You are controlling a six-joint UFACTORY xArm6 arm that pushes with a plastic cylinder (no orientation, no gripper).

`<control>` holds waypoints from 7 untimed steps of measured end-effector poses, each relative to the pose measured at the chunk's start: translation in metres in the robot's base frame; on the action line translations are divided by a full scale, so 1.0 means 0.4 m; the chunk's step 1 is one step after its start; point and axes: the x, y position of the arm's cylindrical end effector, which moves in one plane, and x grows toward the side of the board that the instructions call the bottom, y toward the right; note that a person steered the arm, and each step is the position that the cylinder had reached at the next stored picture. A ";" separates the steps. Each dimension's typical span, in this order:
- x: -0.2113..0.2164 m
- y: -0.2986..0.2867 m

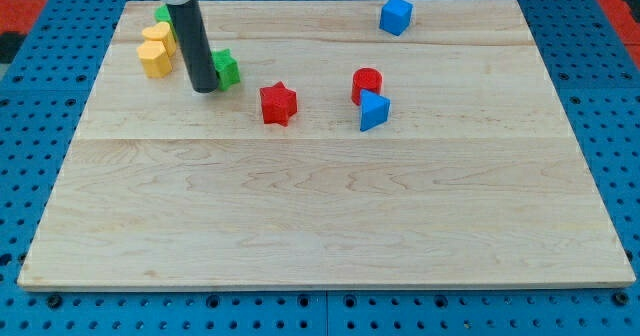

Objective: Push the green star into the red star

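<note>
while my tip point(203, 88), a bare rod end effector holding nothing, touches the green star's point(227, 69) left-edge side, the red star point(278, 104) lies rightward, slightly toward the bench's point(320, 216) bottom edge.

The rod point(190, 36) hides the left part of the green star point(227, 69). Behind the rod, a green block point(161, 14) barely peeks out, shape unclear.

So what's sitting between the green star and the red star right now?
Nothing: in the camera view only bare board separates the green star from the red star. My tip stands against the green star's left side, outside that stretch.
</note>
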 end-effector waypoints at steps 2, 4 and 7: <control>-0.051 -0.070; 0.005 0.113; 0.049 -0.402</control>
